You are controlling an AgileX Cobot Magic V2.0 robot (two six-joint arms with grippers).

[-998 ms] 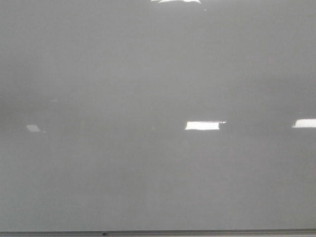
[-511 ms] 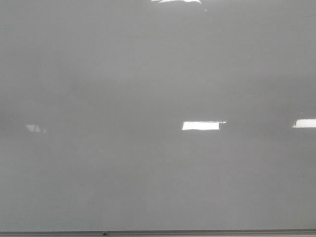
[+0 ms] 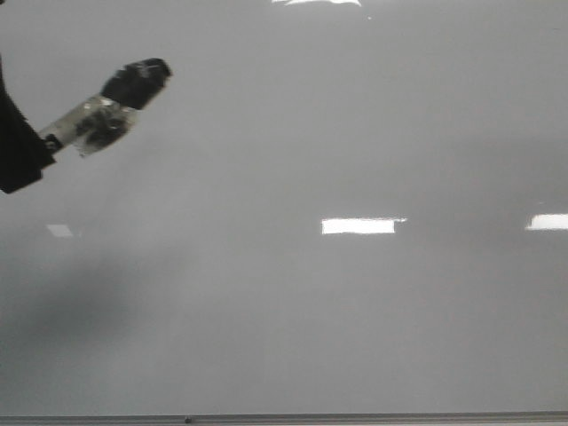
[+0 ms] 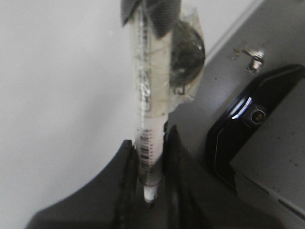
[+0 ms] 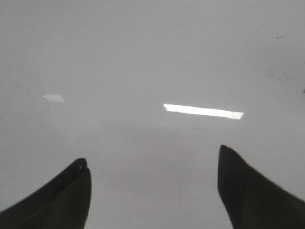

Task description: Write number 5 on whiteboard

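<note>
Left claw [image 4: 148, 164] over bare whiteboard [image 3: 355, 319]

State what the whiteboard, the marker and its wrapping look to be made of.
The whiteboard looks like a glossy coated panel: it mirrors bright ceiling lights. Its rail looks like dull grey metal. The marker, clamped in the left gripper, seems to be white plastic with a printed label and a black cap; the wrap around it looks like clear crinkled tape or film.

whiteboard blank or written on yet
Blank: the whiteboard shows only light reflections, no digit. The left gripper holds the marker in front of it.
</note>
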